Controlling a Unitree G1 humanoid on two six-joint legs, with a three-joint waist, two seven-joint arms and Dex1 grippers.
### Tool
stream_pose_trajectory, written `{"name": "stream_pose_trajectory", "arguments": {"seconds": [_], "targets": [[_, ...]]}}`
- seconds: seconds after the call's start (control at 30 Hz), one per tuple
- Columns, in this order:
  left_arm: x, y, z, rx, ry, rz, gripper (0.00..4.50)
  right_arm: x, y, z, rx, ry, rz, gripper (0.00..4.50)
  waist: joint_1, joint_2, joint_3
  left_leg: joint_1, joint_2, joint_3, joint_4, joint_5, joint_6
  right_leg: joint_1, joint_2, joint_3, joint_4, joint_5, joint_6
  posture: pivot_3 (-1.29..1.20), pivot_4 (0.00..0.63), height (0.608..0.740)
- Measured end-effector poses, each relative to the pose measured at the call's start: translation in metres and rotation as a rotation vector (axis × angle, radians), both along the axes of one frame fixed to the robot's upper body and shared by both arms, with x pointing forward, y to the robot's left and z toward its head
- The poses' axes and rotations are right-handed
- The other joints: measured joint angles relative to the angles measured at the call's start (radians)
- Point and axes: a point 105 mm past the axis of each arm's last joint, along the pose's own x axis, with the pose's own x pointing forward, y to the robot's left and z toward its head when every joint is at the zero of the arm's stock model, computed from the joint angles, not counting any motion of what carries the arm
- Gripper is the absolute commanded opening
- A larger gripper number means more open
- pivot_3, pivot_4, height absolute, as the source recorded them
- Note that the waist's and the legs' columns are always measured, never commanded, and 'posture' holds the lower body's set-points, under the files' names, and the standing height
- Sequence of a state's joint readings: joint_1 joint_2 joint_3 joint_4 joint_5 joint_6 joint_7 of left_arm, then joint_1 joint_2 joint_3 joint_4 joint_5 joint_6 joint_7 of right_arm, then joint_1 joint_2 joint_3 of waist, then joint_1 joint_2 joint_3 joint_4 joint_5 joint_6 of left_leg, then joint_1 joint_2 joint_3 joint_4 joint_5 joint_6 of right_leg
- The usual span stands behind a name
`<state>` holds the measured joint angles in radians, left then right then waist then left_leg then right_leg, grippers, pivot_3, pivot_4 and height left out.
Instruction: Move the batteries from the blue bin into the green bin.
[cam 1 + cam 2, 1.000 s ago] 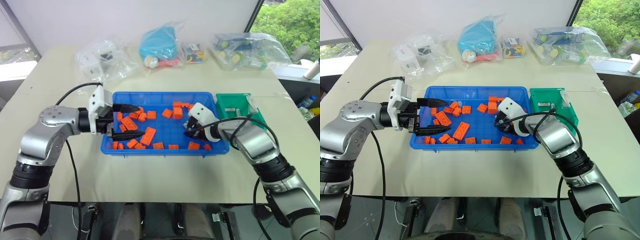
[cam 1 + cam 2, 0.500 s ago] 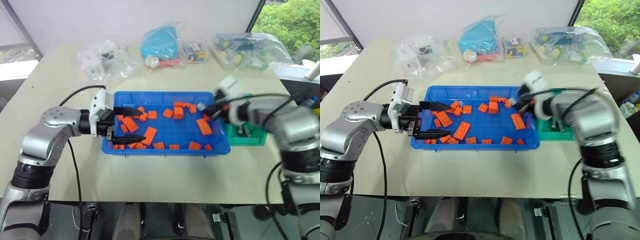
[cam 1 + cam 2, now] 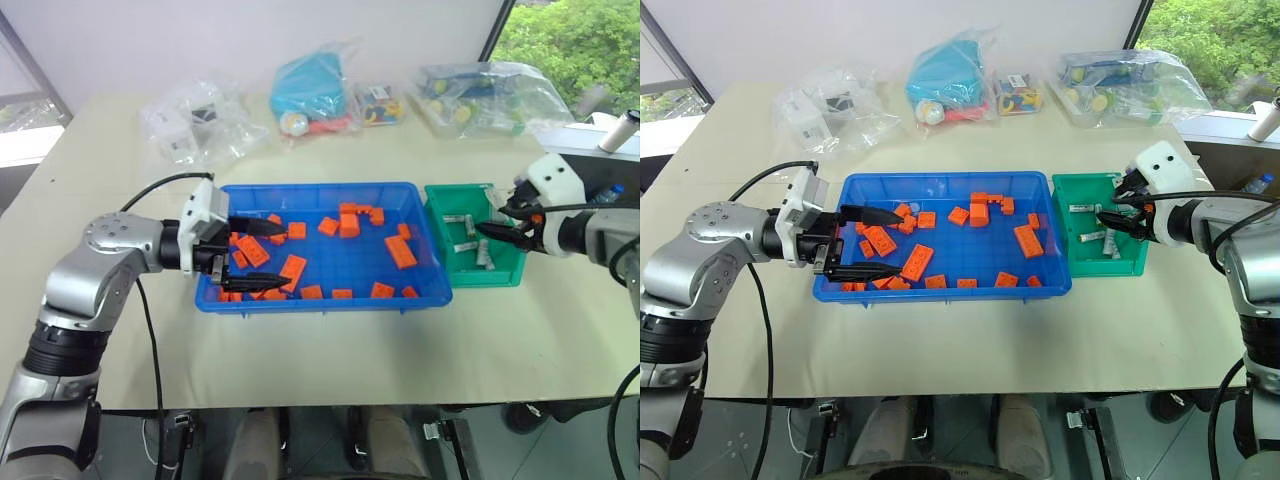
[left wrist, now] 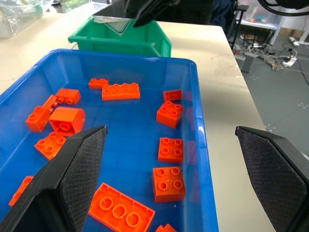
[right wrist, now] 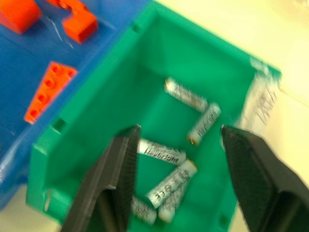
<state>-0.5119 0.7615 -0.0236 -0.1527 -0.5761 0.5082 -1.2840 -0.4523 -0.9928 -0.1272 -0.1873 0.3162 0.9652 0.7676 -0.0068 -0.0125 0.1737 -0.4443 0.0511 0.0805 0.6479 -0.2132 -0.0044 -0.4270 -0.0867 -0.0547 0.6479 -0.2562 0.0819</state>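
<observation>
Beige table (image 3: 330,350) — green bin (image 5: 96,111) holds six batteries (image 5: 171,183).

Both arms were made of silver-grey metal segments with black ribbed rings at the joints; each wrist carried a white plastic block; a thin black cable ran in a loop along each arm to this block. The left gripper (image 3: 255,256) and the right gripper (image 3: 500,222) each had two black, pointed fingers (image 4: 72,181); their inner faces had a fine grid texture.
</observation>
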Motion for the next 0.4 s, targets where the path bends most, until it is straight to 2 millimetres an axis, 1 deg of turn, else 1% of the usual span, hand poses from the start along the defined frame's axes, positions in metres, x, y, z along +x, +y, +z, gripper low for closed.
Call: {"name": "stream_pose_trajectory", "arguments": {"seconds": [0.03,0.1,0.13,0.2,0.27,0.33,0.4], "targets": [[0.001,0.001,0.0,0.001,0.003,0.006,4.5,-0.002,0.001,-0.003,0.0,0.005,0.027,2.66,0.002,0.0,0.0,0.0,0.0,0.0,0.0,0.0,0.0,0.0,0.0,0.0,0.0,0.0,0.0,0.0,0.15,0.736],[0.004,0.009,-0.001,0.012,0.012,0.034,4.5,-0.019,-0.005,-0.012,-0.004,0.039,0.141,2.66,0.013,0.0,0.0,0.0,0.0,0.0,0.0,0.0,0.0,0.0,0.0,0.0,-0.001,-0.001,0.001,0.0,0.15,0.736],[0.006,0.018,-0.001,0.025,0.019,0.07,4.5,-0.026,-0.012,-0.016,-0.001,0.067,0.172,2.66,0.015,0.0,0.0,0.0,0.0,0.001,0.0,0.0,0.0,0.0,0.0,0.0,-0.001,-0.001,0.001,0.0,0.15,0.736],[0.012,0.036,0.004,0.037,0.009,0.137,4.5,-0.035,-0.027,-0.015,-0.003,0.087,0.219,2.66,0.016,0.0,0.0,0.0,0.0,0.001,0.001,0.0,0.0,0.0,0.0,0.0,-0.001,-0.001,0.001,0.0,0.15,0.736],[0.014,0.05,0.009,0.047,-0.008,0.187,4.5,-0.04,-0.041,-0.012,-0.024,0.092,0.237,2.66,0.016,0.0,0.0,0.002,0.0,0.001,0.001,0.0,0.0,0.001,0.0,0.0,-0.001,-0.001,0.001,0.0,0.15,0.736],[0.014,0.061,0.012,0.058,-0.013,0.218,4.5,-0.043,-0.049,-0.012,-0.032,0.088,0.258,2.66,0.013,0.0,0.0,0.002,0.0,0.001,0.001,0.0,0.0,0.001,0.0,0.0,0.0,-0.001,0.0,0.0,0.15,0.736],[0.012,0.074,0.009,0.082,-0.009,0.254,4.5,-0.044,-0.055,-0.014,0.0,0.094,0.278,2.66,0.01,0.0,0.0,0.002,0.0,0.001,0.001,0.0,0.0,0.001,0.0,0.0,0.0,-0.001,0.0,0.0,0.15,0.736]]}}
